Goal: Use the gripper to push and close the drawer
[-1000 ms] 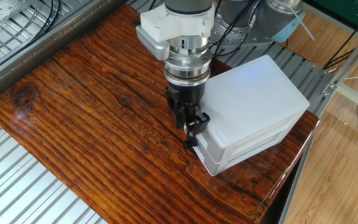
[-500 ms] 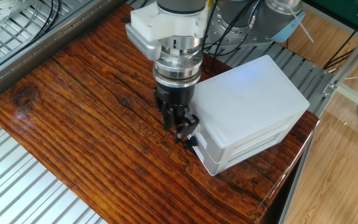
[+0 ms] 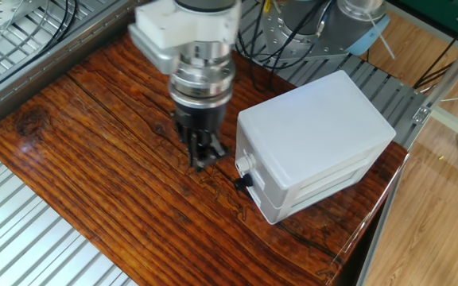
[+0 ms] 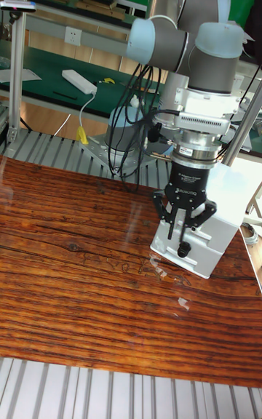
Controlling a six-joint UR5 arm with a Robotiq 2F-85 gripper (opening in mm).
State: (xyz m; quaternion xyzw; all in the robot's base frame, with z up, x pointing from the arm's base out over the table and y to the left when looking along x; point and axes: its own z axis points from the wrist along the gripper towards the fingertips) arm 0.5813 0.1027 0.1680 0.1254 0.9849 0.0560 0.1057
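Observation:
The white box cabinet (image 3: 316,131) stands at the right end of the wooden table (image 3: 94,159), its front face turned to the left. Its uppermost drawer (image 3: 253,144) lies flush with the cabinet front, and a small white knob (image 3: 243,165) sticks out from it. My gripper (image 3: 200,163) hangs upright to the left of that front, a short gap away and touching nothing. Its black fingers are pressed together well above the wood. In the tall fixed view the gripper (image 4: 182,233) overlaps the cabinet (image 4: 222,233) and hides part of its front.
A small black knob (image 3: 245,182) sits lower on the cabinet front. Ribbed metal surfaces (image 3: 22,238) border the table at the left and front. The arm's base and cables (image 3: 300,32) stand behind the cabinet. The table's right edge (image 3: 372,230) is close to the cabinet.
My gripper has drawn back to the left, from against the cabinet's front face to a short gap away from it. The cabinet has stayed in place.

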